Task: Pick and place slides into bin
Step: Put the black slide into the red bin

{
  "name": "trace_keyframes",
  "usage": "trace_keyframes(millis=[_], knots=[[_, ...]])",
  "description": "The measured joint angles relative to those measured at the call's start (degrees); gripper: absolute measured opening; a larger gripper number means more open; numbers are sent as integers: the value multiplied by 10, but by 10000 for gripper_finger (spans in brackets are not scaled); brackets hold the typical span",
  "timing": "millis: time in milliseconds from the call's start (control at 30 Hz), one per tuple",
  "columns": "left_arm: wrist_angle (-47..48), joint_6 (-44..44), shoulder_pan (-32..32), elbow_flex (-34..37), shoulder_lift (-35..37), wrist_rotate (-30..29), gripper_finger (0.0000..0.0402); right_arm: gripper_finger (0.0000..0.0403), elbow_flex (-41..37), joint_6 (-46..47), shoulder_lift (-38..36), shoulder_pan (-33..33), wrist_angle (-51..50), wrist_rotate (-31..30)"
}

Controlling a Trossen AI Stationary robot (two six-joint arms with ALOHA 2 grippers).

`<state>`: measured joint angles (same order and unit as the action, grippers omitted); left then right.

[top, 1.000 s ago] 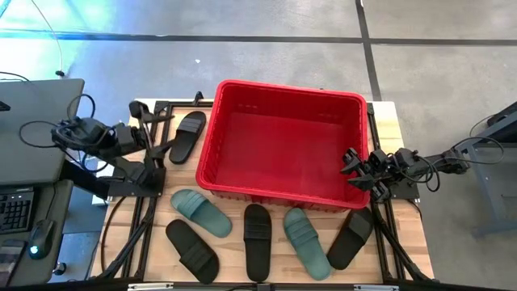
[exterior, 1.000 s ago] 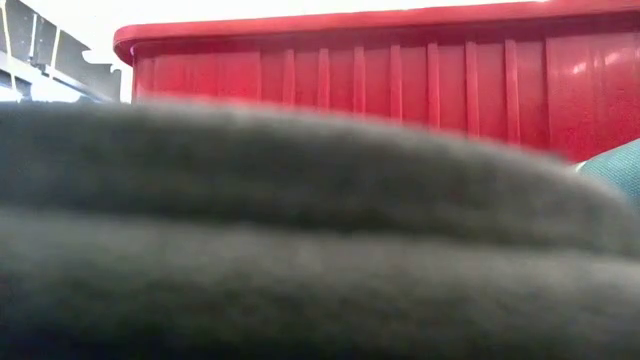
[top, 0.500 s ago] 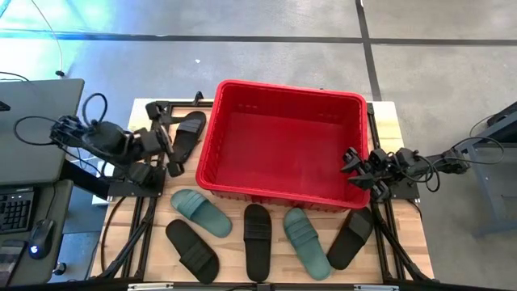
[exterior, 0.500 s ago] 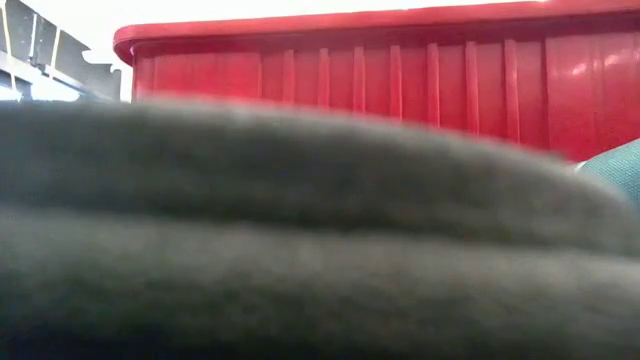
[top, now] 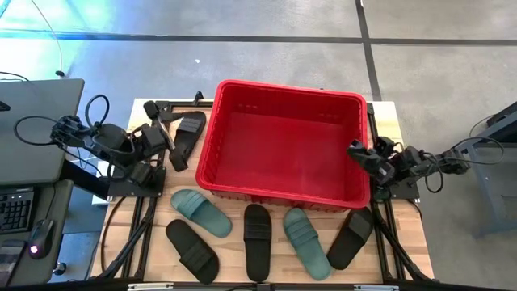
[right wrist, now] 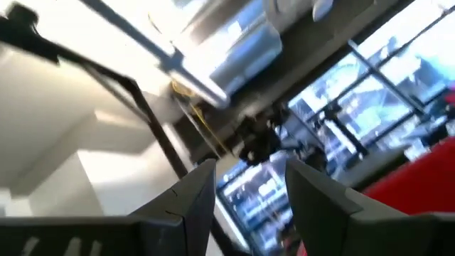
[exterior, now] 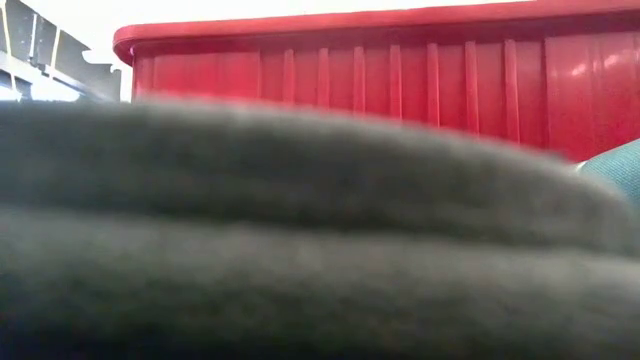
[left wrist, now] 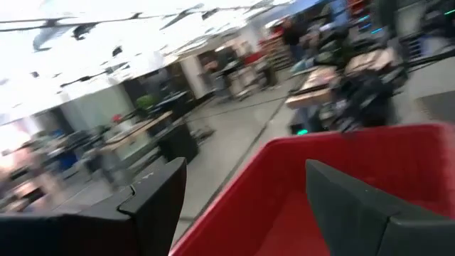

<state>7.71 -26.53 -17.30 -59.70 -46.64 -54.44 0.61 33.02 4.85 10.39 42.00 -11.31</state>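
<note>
The red bin (top: 283,145) stands at the table's middle far side and also shows in the low view (exterior: 400,70) and in the left wrist view (left wrist: 341,178). One black slide (top: 187,133) lies flat left of the bin. Two teal slides (top: 200,212) (top: 306,242) and three black slides (top: 192,250) (top: 257,240) (top: 350,238) lie flat along the near side. My left gripper (top: 164,133) is open (left wrist: 249,213), just left of the far black slide and facing the bin. My right gripper (top: 359,153) is open (right wrist: 252,206) at the bin's right wall, tipped upward.
A dark slide (exterior: 300,240) lies right in front of the low camera and fills most of its view, with a teal slide (exterior: 620,165) at the edge. A desk with a keyboard (top: 16,210) stands left of the table. The bin's inside holds nothing.
My left gripper has swung from the table's left edge toward the right and far side, up to the far black slide beside the bin. My right gripper has shifted slightly toward the far edge at the bin's right wall. The slides and bin have stayed in place.
</note>
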Motion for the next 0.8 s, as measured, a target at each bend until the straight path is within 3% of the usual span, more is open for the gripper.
trace_keyframes(millis=[133, 233, 400, 533, 800], knots=[[28, -1, 0, 0, 3, -91, 271, 152, 32, -38, 1, 0, 24, 8], [58, -1, 0, 0, 9, -124, 271, 149, 94, -74, 7, 0, 10, 17], [70, 27, 0, 0, 16, -121, 271, 151, 244, -168, 57, 0, -94, 75], [78, 43, 0, 0, 24, -84, 271, 149, 369, -201, 132, 0, -231, 79], [96, 79, 0, 0, 25, -64, 271, 150, 504, -161, 297, 0, -379, 79]])
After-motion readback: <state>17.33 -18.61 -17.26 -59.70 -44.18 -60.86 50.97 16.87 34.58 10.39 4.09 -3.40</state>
